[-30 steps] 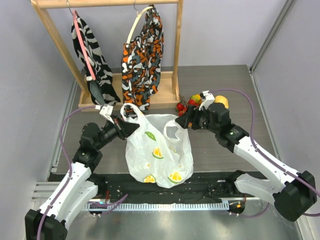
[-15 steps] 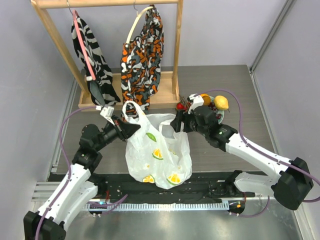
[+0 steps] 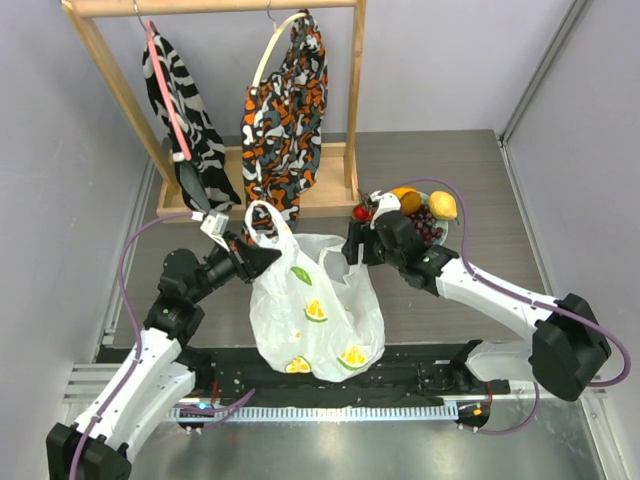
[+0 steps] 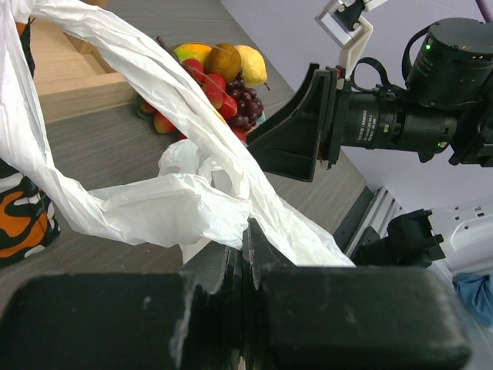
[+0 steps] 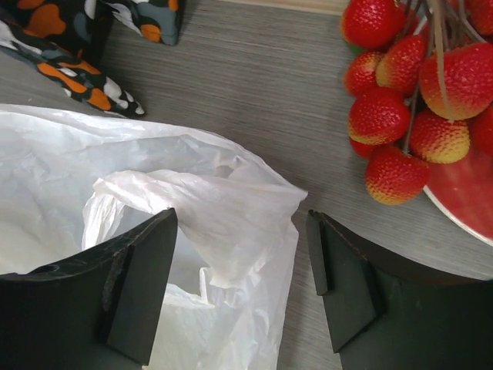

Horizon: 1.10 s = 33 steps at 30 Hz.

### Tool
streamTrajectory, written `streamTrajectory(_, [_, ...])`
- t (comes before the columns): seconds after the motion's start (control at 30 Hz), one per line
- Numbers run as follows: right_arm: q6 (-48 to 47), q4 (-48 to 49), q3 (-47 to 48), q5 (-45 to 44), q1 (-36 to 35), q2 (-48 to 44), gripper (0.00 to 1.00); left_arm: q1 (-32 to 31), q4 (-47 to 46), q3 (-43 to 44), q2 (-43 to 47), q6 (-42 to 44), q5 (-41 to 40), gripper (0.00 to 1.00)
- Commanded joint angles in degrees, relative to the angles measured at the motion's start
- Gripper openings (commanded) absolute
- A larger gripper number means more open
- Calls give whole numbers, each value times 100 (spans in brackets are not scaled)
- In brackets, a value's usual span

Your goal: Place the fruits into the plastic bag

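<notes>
Left gripper [image 3: 262, 258] is clamped on one handle of the plastic bag [image 3: 318, 320]; right gripper [image 3: 352, 246] straddles the other, jaws apart. Fruits [image 3: 415, 210] sit behind on the grey wood-grain bench [image 3: 450, 160], lilac walls [image 3: 450, 60] around.

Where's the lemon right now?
Top view: the lemon sits back right of the plastic bag, just right of the mango and behind the grape bunch.

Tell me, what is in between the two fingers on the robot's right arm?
A crumpled white handle of the plastic bag lies between the open right fingers. They have not closed on it. The right wrist view shows this best.
</notes>
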<state>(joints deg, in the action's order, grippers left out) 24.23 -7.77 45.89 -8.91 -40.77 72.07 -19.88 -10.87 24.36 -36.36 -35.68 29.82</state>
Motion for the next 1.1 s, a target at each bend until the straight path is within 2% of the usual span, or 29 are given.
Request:
streamTrajectory(0.0, [91, 557, -18, 486, -27, -263, 78, -34, -196, 7, 59, 70, 32, 0])
streamTrajectory(0.3, [118, 514, -353, 311, -27, -299, 81, -34, -143, 34, 41, 88, -20, 0])
streamTrajectory(0.47, [-23, 416, -501, 249, -53, -395, 86, -34, -73, 60, 59, 114, -64, 0])
streamTrajectory(0.63, [-137, 610, -686, 486, -150, -571, 88, -34, -64, 51, -11, 123, -91, 0])
streamTrajectory(0.87, [-313, 742, -950, 250, -405, -931, 89, -34, -20, 60, -12, 140, -126, 0])
streamTrajectory(1.07, [-594, 961, -775, -286, -405, -739, 89, -51, -20, 60, -11, 140, -82, 0])
